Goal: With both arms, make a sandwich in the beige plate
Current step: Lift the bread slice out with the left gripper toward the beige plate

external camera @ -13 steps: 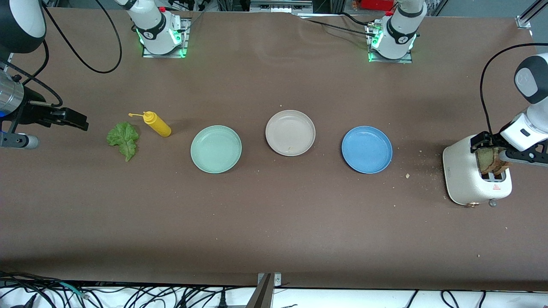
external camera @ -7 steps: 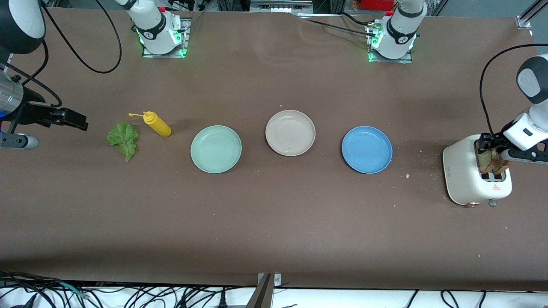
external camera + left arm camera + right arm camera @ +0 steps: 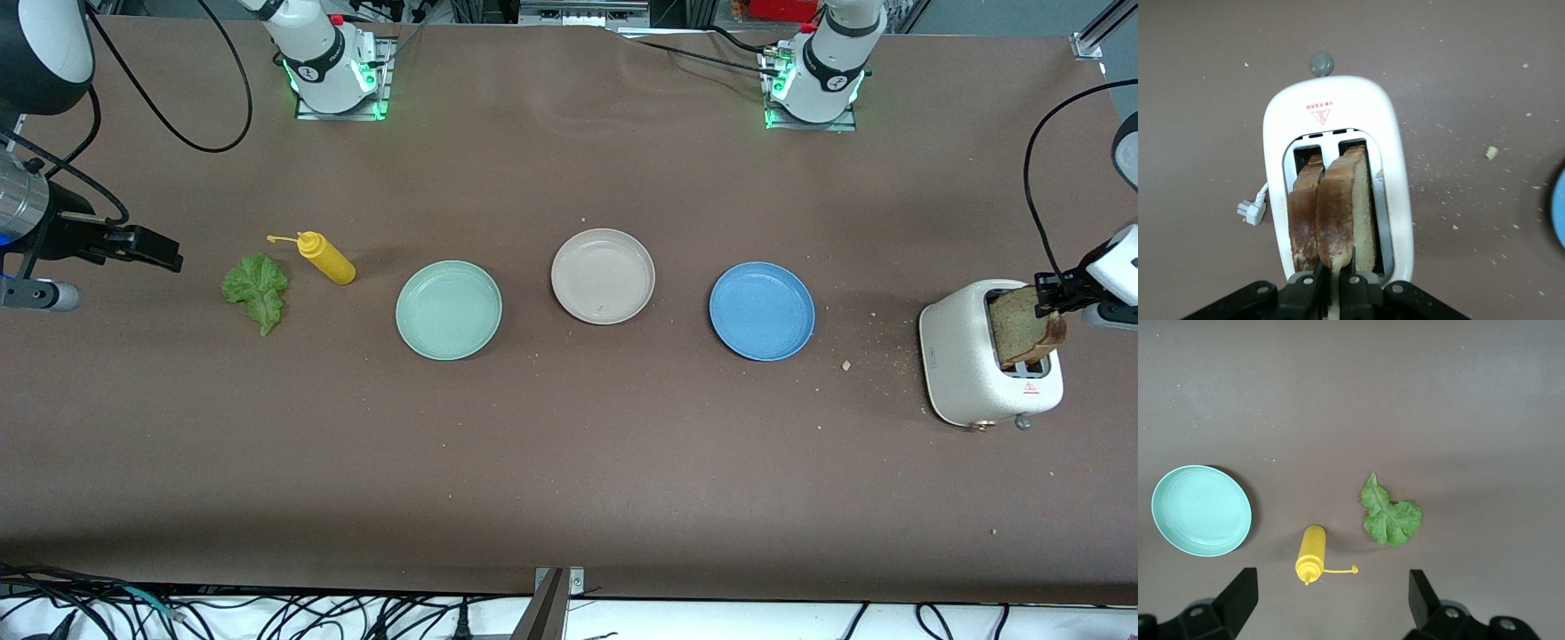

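Left gripper (image 3: 1049, 298): pressed together on the upper edge of one bread slice (image 3: 1022, 324), over the toaster (image 3: 965, 360); the slice stands partly raised from its slot, gripped by the crust so it can come out upright.
Bread count: two slices; the wrist view shows the second slice (image 3: 1305, 220) low in the neighbouring slot, touching the gripped one (image 3: 1348, 207).
Toaster: one, white, at the left arm's end of the counter (image 3: 569, 462), slots upward; crumbs scattered beside it.
Right gripper (image 3: 147, 249): spread wide, holding nothing, waiting above the right arm's end of the counter beside the lettuce leaf (image 3: 256, 289); judged to be placed there for the leaf.
Lettuce: one leaf, flat on the counter, just beside the yellow squeeze bottle (image 3: 324, 256), which stands upright.
Plates: three in a row, well apart; mint-green plate (image 3: 449, 309), beige plate (image 3: 603, 276), blue plate (image 3: 762, 310).
Beige plate: middle of the row, slightly farther from the camera than its neighbours; appears empty save perhaps a crumb, too small to confirm.
Task status: judged at the first step, nothing assembled yet.
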You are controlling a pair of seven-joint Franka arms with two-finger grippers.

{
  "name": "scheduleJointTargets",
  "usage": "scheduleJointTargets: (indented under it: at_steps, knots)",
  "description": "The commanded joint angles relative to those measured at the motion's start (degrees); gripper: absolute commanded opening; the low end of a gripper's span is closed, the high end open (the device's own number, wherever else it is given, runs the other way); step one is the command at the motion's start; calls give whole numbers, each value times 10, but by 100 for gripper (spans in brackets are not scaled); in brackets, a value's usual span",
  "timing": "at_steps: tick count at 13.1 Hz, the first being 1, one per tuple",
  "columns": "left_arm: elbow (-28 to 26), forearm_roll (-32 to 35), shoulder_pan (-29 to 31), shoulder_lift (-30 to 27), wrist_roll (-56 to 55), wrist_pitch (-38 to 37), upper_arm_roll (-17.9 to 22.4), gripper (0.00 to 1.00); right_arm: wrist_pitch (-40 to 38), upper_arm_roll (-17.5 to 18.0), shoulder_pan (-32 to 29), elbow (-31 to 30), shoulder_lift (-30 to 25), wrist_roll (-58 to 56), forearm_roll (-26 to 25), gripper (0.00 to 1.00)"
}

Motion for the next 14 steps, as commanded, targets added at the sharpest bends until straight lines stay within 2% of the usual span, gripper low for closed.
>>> scheduleJointTargets:
  at_steps: [1,3,4,7,9,10,11,14]
  knots:
    - [86,11,4,-8,9,-123,-33,0,-3,-2,-3,-6,-6,0,-9,100]
    - [142,2,3,-10,1,-221,-71,0,-3,-2,-3,-5,-6,0,-9,100]
    - [159,-29,4,-10,-1,-260,-99,0,-3,-2,-3,-4,-6,2,-9,100]
    - [153,-156,2,-3,-28,-308,-136,0,-3,-2,-2,-5,-6,2,-8,100]
    - [141,-252,1,26,-50,-362,-176,0,-4,-2,-3,-7,-6,1,-9,100]
    - [141,-293,-2,47,-59,-372,-193,0,-4,-2,-3,-7,-6,1,-9,100]
    - [141,-306,-14,67,-59,-372,-209,0,-4,-2,-3,-7,-6,1,-9,100]
    - [147,-334,-93,129,-60,-344,-218,0,-4,-2,-3,-7,-6,0,-9,100]
